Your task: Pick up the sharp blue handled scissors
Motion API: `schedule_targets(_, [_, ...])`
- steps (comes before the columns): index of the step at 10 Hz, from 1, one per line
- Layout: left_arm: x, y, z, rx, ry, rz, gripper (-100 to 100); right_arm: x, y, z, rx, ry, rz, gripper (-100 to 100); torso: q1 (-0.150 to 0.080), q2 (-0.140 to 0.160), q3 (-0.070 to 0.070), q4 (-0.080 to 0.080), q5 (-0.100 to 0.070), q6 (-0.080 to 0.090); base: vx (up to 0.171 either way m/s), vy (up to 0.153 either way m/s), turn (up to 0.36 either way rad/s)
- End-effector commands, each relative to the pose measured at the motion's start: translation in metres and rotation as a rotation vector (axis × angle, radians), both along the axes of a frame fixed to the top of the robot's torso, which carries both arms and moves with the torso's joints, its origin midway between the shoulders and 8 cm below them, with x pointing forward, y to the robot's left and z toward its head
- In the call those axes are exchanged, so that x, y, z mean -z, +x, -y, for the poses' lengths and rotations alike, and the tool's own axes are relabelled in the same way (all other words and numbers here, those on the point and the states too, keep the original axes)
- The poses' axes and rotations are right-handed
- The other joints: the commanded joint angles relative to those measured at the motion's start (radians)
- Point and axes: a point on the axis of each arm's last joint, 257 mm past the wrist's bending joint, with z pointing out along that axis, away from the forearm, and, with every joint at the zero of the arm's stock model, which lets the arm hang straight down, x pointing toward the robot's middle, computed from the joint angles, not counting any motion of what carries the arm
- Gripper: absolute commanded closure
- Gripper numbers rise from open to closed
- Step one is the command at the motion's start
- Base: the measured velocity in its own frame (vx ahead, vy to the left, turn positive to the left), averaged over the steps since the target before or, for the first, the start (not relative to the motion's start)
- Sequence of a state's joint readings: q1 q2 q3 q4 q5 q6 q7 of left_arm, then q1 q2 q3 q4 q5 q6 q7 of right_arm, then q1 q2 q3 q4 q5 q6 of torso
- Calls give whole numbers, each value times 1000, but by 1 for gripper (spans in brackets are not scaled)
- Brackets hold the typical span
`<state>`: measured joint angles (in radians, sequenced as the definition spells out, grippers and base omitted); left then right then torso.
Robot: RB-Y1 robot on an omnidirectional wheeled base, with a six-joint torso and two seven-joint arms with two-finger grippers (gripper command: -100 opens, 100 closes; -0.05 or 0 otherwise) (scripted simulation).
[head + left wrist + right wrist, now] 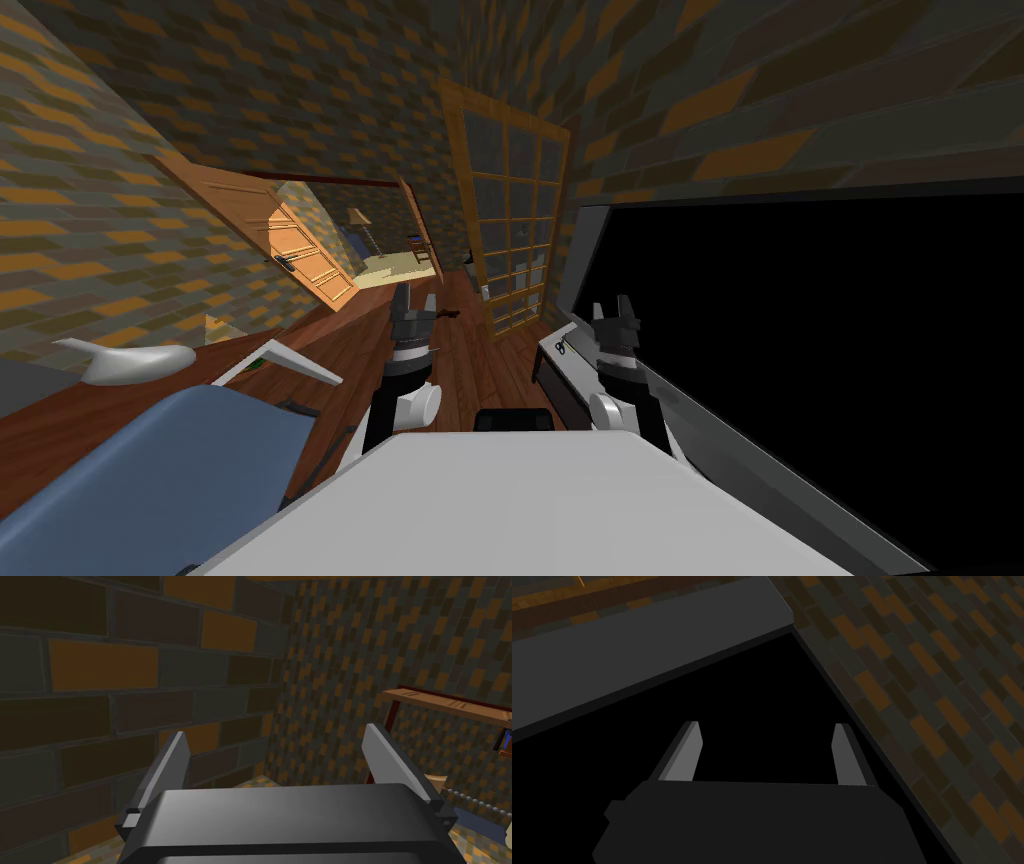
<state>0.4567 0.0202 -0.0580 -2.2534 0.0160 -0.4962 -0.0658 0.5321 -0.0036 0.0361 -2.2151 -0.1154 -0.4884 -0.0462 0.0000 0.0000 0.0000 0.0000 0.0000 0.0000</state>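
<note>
A tiny dark scissor-like thing [563, 346] lies on a grey ledge [570, 385] just left of my right gripper [612, 305]; its colour is too small to tell. The right gripper [767, 726] is open with nothing between its fingers, held in front of a black area, with the grey ledge [637, 651] beyond it. My left gripper [415, 297] hangs over the wooden floor, and its fingers [275, 741] are open and empty, facing a brick wall.
A glass-paned wooden door [510, 230] stands ahead beside the ledge. An open wooden door [300, 250] leads into a lit room at the left. A blue padded piece of furniture [170, 470] and a white object [130, 362] lie at my left. A large black area [820, 350] lies to the right.
</note>
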Motion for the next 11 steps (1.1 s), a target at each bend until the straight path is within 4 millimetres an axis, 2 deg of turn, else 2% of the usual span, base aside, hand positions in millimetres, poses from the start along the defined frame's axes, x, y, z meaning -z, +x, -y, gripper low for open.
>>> schedule_targets(1, [0,0,0,0,0,0,0,15,7,-10,-19,-51,-45,-100,0,0,0,0,0,0,-42,-31,57])
schedule_targets(4, [0,0,0,0,0,0,0,54,21,-33,-56,-156,-144,-100,-8,5,3,1,-2,0,-86,-112,114])
schedule_targets(6, [0,0,0,0,0,0,0,81,28,-46,-80,-224,-206,-100,-6,5,3,1,-1,0,-73,-77,93])
schedule_targets(7, [0,0,0,0,0,0,0,82,28,-46,-80,-224,-207,-100,-5,5,3,1,-1,0,-52,-41,48])
schedule_targets(11, [0,0,0,0,0,0,0,151,38,-74,-137,-390,-351,-100,-4,4,2,1,-1,0,-64,-50,120])
